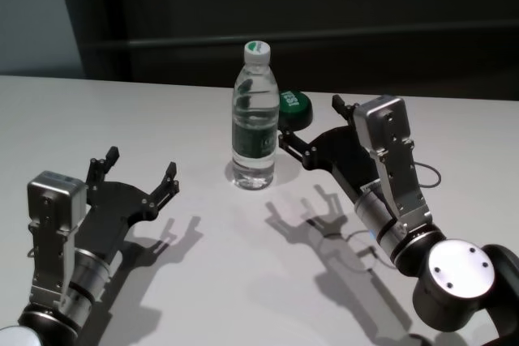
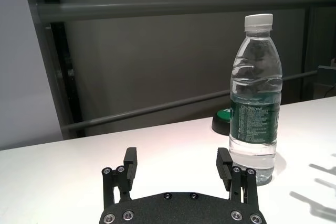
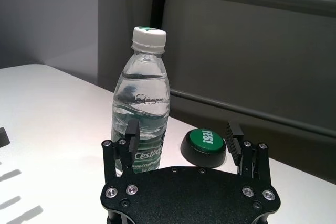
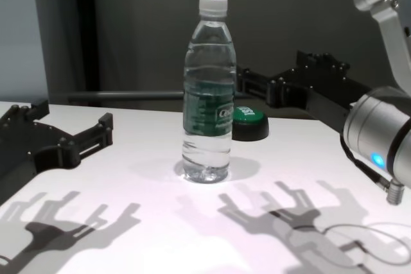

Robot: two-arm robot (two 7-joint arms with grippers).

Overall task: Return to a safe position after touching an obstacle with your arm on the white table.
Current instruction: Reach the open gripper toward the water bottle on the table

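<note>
Stood on the table (image 1: 122, 111) at frame centre: bottle (image 1: 255, 123), upright, full of water nearly to the cap, so judged heavy-based yet tippable, slick-walled, best held at the label. Hovered spread and empty: right gripper (image 1: 312, 123) just beside it, left gripper (image 1: 138, 169) lower left. Sat behind: green button (image 1: 294, 108).

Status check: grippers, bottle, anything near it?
Left gripper open, empty, clear of bottle. Right gripper open, close beside water bottle, contact unclear. Bottle upright on white table. Green button just behind it.
</note>
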